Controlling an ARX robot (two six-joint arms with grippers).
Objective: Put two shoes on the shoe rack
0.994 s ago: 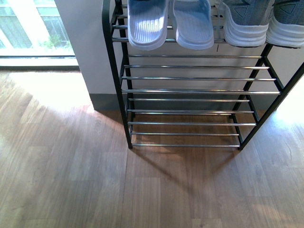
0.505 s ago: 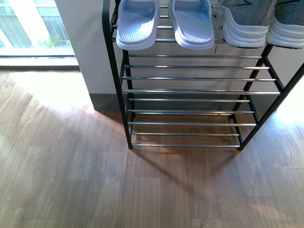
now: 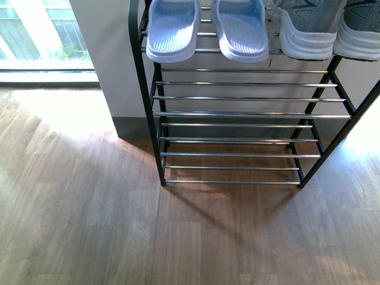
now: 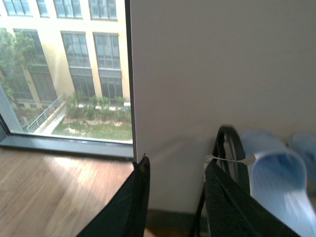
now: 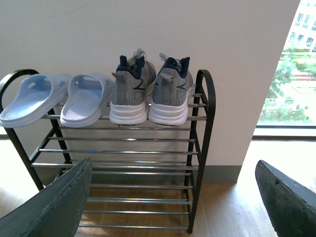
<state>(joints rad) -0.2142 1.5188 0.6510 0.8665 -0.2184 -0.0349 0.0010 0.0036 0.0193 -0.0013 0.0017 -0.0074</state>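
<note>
The two grey sneakers (image 5: 129, 94) (image 5: 170, 94) stand side by side on the top tier of the shoe rack (image 5: 148, 165), heels toward my right wrist camera, at the rack's right end. In the front view their white soles (image 3: 309, 35) (image 3: 359, 38) show at the top right of the rack (image 3: 237, 113). My right gripper (image 5: 173, 168) is open and empty, back from the rack and facing it. My left gripper (image 4: 177, 163) is open and empty, beside the rack's arched left side piece (image 4: 228, 143). Neither gripper shows in the front view.
A pair of light blue slippers (image 3: 172, 29) (image 3: 240, 29) lies on the top tier left of the sneakers, also seen in the right wrist view (image 5: 29, 98) (image 5: 86, 98). The lower tiers hold nothing. A white wall (image 3: 107, 59) and windows (image 3: 35, 35) stand behind; wooden floor (image 3: 89, 208) lies in front.
The left slipper shifted a little to the left on the top tier about a second ago and has stayed still since. The sneakers and rack have not moved.
</note>
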